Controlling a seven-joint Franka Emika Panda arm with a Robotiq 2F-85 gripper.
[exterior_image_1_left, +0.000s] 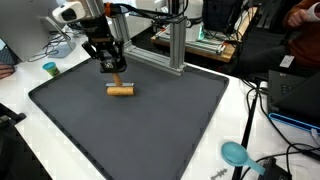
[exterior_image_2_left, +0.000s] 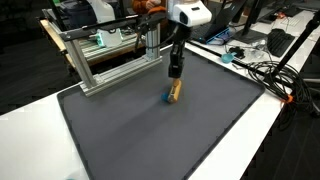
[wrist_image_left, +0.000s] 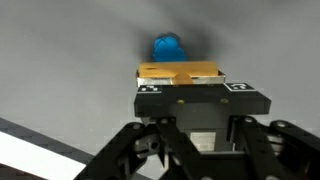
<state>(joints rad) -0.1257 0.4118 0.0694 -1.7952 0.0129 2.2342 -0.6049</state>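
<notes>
One wooden roller over the mat (exterior_image_1_left: 160, 130), probably light and stiff, jaws clamped across its handle near the blue dough (wrist_image_left: 167, 46).

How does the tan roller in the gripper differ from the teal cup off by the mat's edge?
The tan roller is held over the dark mat; the teal cup stands upright on the white table. The gripper clamps the roller; the cup stands free. Both are small.
</notes>
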